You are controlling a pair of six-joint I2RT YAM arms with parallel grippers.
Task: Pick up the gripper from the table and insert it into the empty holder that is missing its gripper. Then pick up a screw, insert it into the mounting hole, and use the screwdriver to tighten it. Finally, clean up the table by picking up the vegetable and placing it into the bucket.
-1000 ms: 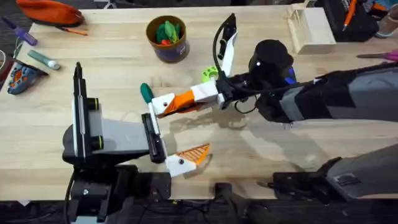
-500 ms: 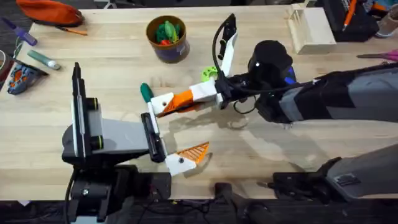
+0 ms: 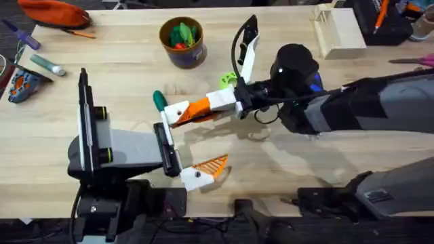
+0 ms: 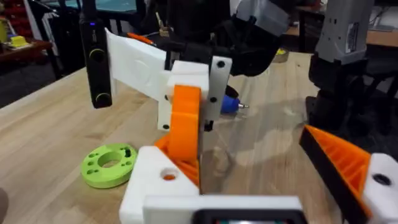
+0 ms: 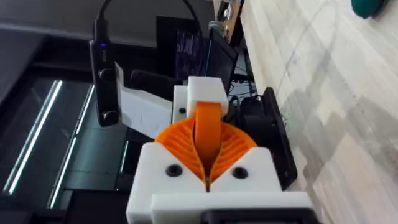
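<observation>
Wooden bench (image 3: 102, 88) carries an unchanged scene from a second ago, the right jaws (image 3: 193, 113) pinched on the orange gripper (image 3: 199, 108), holding it at the holder (image 3: 178, 110) of the open left jaws (image 3: 188, 146), insertion unfinished, no writing legible.

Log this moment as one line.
right gripper: shut on small orange plastic wedge | wedge: touching white angular plastic holder | dark green toy vegetable: on table

Robot lab: cluttered wooden workbench (image 3: 135, 81)
</observation>
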